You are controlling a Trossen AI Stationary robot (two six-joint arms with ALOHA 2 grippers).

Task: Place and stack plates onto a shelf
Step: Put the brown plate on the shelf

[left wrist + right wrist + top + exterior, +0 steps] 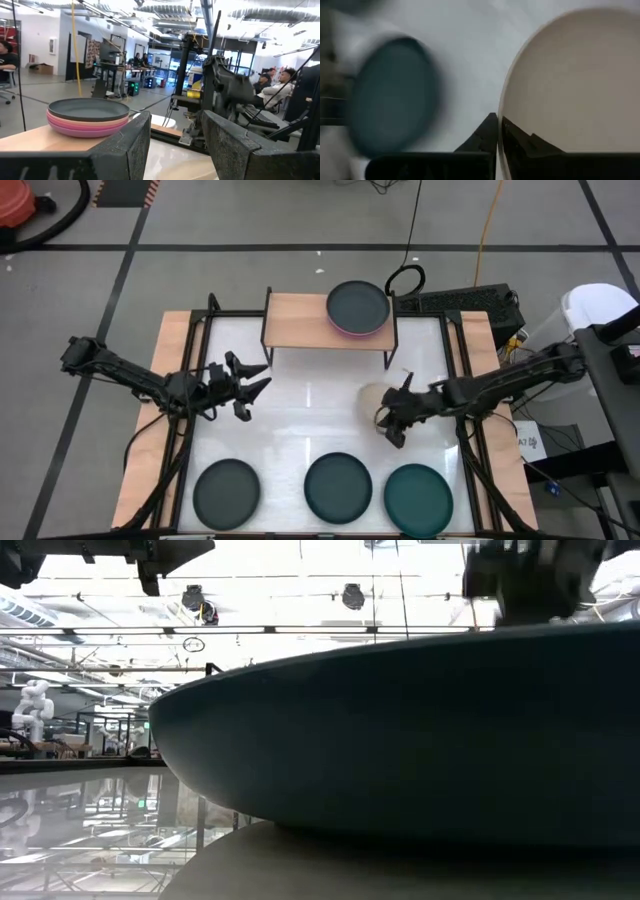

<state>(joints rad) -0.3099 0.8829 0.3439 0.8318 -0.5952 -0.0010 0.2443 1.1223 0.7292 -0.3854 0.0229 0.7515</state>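
The light-wood shelf (300, 320) stands at the table's far side and carries a stack of plates (357, 307) on its right half: dark grey on top, pink and magenta beneath, also seen in the left wrist view (87, 117). A beige plate (372, 397) sits right of the table's middle, and my right gripper (390, 423) is shut on its rim. Three more plates lie along the near edge: dark grey (227, 490), dark teal (338, 485) and teal (418, 498). My left gripper (250, 385) hovers open left of centre, in front of the shelf, touching nothing. My right gripper pinches the beige plate's rim (504, 107) at its near-right side, one finger inside the plate (525, 142) and one outside (482, 137). The fingers come slanting down from the table's right. Whether the plate is lifted off the table, I cannot tell.
The shelf's left half (295, 318) is bare wood. The white tabletop (310, 415) lies open between the two grippers. In the low view the dark teal plate (420, 740) fills most of the picture. People and equipment stand in the room beyond the table.
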